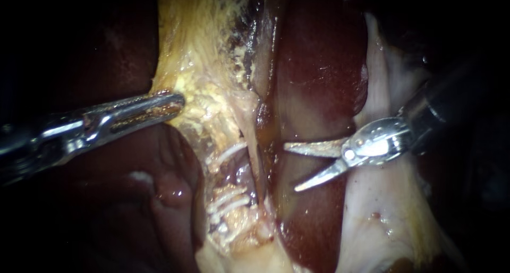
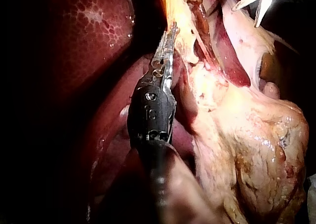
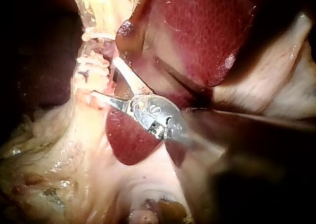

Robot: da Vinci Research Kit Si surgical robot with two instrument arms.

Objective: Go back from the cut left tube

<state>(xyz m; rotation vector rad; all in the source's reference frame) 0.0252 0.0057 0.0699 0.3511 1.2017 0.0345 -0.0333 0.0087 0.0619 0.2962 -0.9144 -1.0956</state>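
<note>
My left instrument (image 1: pixel 169 104) comes in from the left, its jaws shut on the edge of the yellow fatty tissue (image 1: pixel 207 66). In the left wrist view the same jaws (image 2: pixel 168 42) lie together on that tissue. One white clip crosses the left tube above, and more clips (image 1: pixel 229 201) cross it below, with a reddish gap (image 1: pixel 240 173) between them. My right instrument (image 1: pixel 293 167) has two curved blades standing open, just right of that gap and clear of the tube. In the right wrist view its blades (image 3: pixel 101 98) point at the clips (image 3: pixel 92 65).
Dark red liver (image 1: pixel 319 66) lies behind the blades. Pale membrane (image 1: pixel 377 220) spreads under the right shaft. Darker liver (image 1: pixel 106 50) fills the left side. The bulging yellow tissue (image 2: pixel 256 145) lies beside my left instrument in its wrist view.
</note>
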